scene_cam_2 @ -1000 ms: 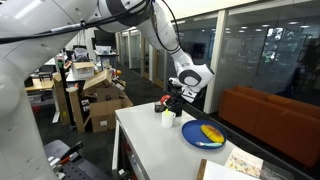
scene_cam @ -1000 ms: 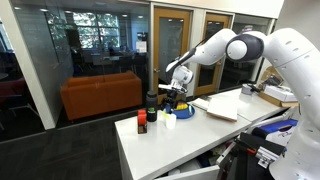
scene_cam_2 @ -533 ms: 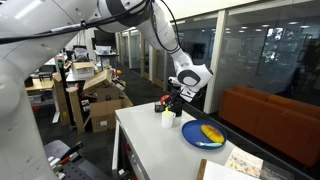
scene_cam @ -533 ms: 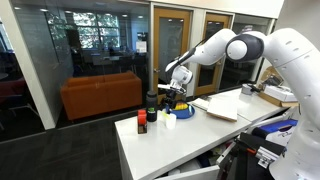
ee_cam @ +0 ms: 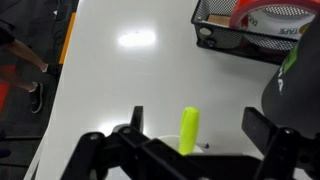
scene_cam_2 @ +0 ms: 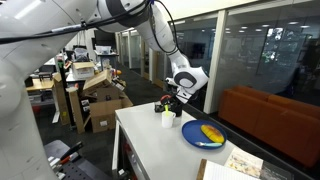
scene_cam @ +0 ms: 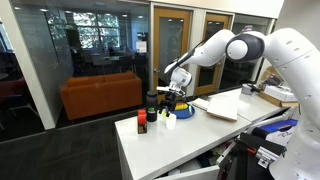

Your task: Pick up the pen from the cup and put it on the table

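Note:
A yellow-green pen [ee_cam: 189, 130] stands upright in a small white cup [ee_cam: 166, 144] on the white table [ee_cam: 120, 80]. My gripper [ee_cam: 198, 124] is open just above the cup, one finger on each side of the pen and neither touching it. In both exterior views the gripper [scene_cam: 171, 99] [scene_cam_2: 171, 102] hangs directly over the cup [scene_cam: 168, 120] [scene_cam_2: 168, 120] near the far corner of the table [scene_cam: 190, 140] [scene_cam_2: 160, 155]. The lower part of the pen is hidden inside the cup.
A black wire basket [ee_cam: 225, 30] holding a tape roll stands beyond the cup. A blue plate [scene_cam_2: 203, 134] with a yellow item lies beside the cup. A dark container [scene_cam: 152, 103] stands near the table's edge. Papers [scene_cam: 220, 107] lie further along.
The gripper has shifted very slightly over the cup. The pen and the cup have not moved.

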You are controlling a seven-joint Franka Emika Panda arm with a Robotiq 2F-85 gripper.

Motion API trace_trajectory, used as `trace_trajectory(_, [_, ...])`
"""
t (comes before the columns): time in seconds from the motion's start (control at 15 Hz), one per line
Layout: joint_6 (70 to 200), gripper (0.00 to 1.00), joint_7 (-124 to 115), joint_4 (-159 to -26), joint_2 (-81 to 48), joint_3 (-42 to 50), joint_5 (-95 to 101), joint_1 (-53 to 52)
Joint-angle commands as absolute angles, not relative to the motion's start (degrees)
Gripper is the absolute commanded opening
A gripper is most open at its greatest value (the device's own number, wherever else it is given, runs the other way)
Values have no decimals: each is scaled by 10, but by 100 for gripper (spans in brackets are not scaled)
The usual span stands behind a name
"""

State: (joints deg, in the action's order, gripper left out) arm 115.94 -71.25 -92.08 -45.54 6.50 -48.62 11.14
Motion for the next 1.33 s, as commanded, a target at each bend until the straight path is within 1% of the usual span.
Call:
trace_trajectory(0.0, [1160, 100, -718, -937, -447, 62, -506, 111])
trace_trajectory(0.13, [1161, 100, -717, -941, -447, 63, -508, 110])
trace_trajectory(0.2, [1163, 75, -718, -943, -447, 64, -507, 108])
trace_trajectory(0.27, [1164, 74, -718, -945, -446, 64, -507, 107])
trace_trajectory(0.6, [1165, 39, -718, -949, -446, 64, -504, 101])
trace_trajectory(0.73, [1165, 24, -717, -949, -446, 64, -503, 99])
trace_trajectory(0.87, [1166, 11, -717, -951, -444, 65, -503, 97])
trace_trajectory(0.93, [1167, 1, -716, -952, -443, 65, -503, 97])
trace_trajectory(1.07, [1168, 0, -715, -953, -439, 67, -501, 96])
trace_trajectory(1.27, [1169, 3, -714, -954, -433, 69, -497, 96])
